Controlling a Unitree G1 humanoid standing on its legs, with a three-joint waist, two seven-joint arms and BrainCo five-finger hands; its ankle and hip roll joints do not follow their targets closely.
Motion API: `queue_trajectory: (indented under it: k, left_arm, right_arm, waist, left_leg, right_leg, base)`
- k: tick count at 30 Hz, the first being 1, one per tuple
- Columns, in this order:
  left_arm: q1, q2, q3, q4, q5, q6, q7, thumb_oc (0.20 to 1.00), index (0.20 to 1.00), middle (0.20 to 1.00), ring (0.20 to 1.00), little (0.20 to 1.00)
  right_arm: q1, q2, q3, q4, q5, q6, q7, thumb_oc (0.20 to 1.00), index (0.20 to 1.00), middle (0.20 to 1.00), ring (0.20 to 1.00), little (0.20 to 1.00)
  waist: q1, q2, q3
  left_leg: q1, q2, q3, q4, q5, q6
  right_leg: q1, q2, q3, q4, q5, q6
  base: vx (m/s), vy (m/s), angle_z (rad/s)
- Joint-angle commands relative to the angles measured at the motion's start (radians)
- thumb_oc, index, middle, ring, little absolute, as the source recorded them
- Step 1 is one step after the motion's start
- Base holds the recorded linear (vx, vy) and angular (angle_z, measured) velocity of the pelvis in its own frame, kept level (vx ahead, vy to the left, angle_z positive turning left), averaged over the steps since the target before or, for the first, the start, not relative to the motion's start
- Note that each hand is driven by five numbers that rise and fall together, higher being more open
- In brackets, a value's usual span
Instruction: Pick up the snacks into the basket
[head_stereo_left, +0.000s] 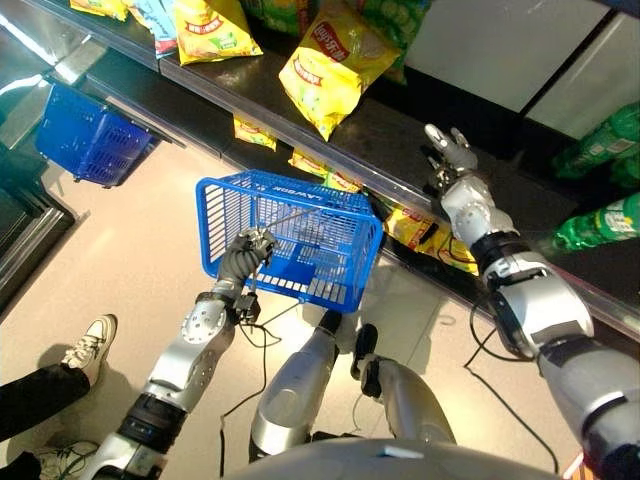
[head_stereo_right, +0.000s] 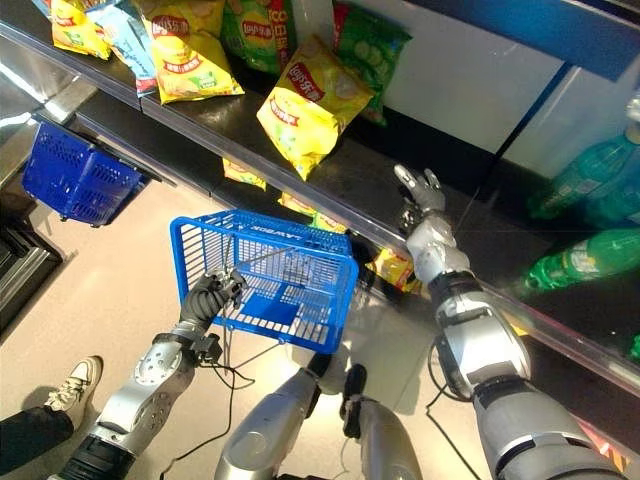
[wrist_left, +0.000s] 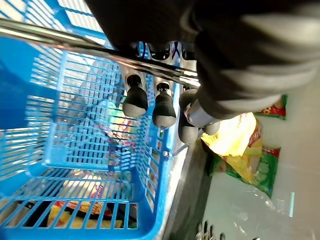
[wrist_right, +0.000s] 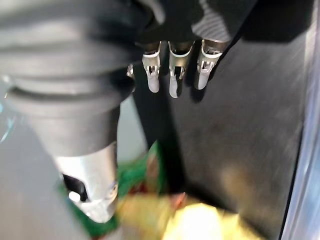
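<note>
1. The left hand (head_stereo_left: 243, 256) had its fingers (wrist_left: 135, 100) curled round the metal handle (wrist_left: 90, 47) of the blue wire basket (head_stereo_left: 290, 235), holding it out just below the shelf edge, probably so that a bag could be dropped straight in.
2. The basket held no snack that could be made out; the bags seen through its mesh lay on the lower shelf (head_stereo_left: 420, 235) behind it.
3. The right hand (head_stereo_right: 422, 195) hovered over the dark upper shelf (head_stereo_right: 350, 175), fingers (wrist_right: 172, 75) straight and apart, gripping nothing.
4. The nearest snack, a yellow chip bag (head_stereo_right: 310, 105), lay on that shelf to the hand's left, near but not touching it. A green chip bag (head_stereo_right: 372, 48) sat behind it.
5. Judged from this, the reach for the first bag was under way and no snack had been picked.
6. A second blue basket (head_stereo_left: 88, 140) hung further left, unused, and a person's shoe (head_stereo_left: 90, 345) stood on the floor.
</note>
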Motion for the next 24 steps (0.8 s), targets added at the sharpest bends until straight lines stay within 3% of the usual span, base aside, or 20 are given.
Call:
queue_trajectory:
  k: [1,5,10,18,24]
  left_arm:
    - [-0.022,0.048,0.054,-0.159,-0.028,-0.097,0.004,0.2,0.2,0.2,0.2,0.2]
    - [-0.037,0.075,0.041,-0.165,-0.027,-0.103,0.007,0.2,0.2,0.2,0.2,0.2]
    - [-0.055,0.096,0.04,-0.166,-0.015,-0.108,0.014,0.2,0.2,0.2,0.2,0.2]
    - [-0.083,0.077,0.042,-0.165,-0.005,-0.114,0.023,0.2,0.2,0.2,0.2,0.2]
    - [-0.108,0.071,0.03,-0.172,-0.005,-0.116,0.017,0.2,0.2,0.2,0.2,0.2]
  right_arm:
    - [-0.019,-0.028,-0.01,-0.061,-0.008,-0.042,-0.004,1.0,1.0,1.0,1.0,1.0]
    - [-0.037,-0.024,-0.004,-0.076,-0.003,-0.047,-0.012,1.0,1.0,1.0,1.0,1.0]
    - [-0.053,-0.039,-0.007,-0.09,0.007,-0.053,-0.016,1.0,1.0,1.0,1.0,1.0]
    - [-0.135,-0.057,-0.032,-0.009,0.054,-0.052,-0.011,1.0,1.0,1.0,1.0,1.0]
    - [-0.197,-0.094,-0.042,0.058,0.085,-0.049,0.001,1.0,1.0,1.0,1.0,1.0]
  waist:
    - [0.015,-0.035,-0.019]
    - [0.028,-0.04,-0.017]
    - [0.052,-0.053,-0.018]
    - [0.1,-0.083,-0.009]
    - [0.13,-0.089,-0.001]
  left_leg:
    - [0.009,-0.014,0.046,-0.085,0.029,0.024]
    - [0.021,-0.038,0.018,-0.13,0.045,0.046]
    - [0.002,-0.072,0.028,-0.128,0.025,0.061]
    - [-0.023,-0.101,0.012,-0.116,-0.002,0.073]
    - [-0.04,-0.119,-0.009,-0.11,-0.009,0.078]
  right_leg:
    - [0.049,-0.051,0.038,0.008,-0.078,0.203]
    - [0.035,-0.061,0.055,0.003,-0.061,0.21]
    - [0.044,-0.098,0.053,-0.053,-0.04,0.228]
    - [0.069,-0.127,0.042,-0.114,-0.007,0.245]
    - [0.075,-0.139,0.02,-0.131,0.005,0.255]
  base:
    - [0.18,0.144,0.01]
    - [0.08,0.135,-0.15]
    - [0.11,0.138,0.04]
    - [0.08,0.055,0.07]
    - [0.04,0.009,0.16]
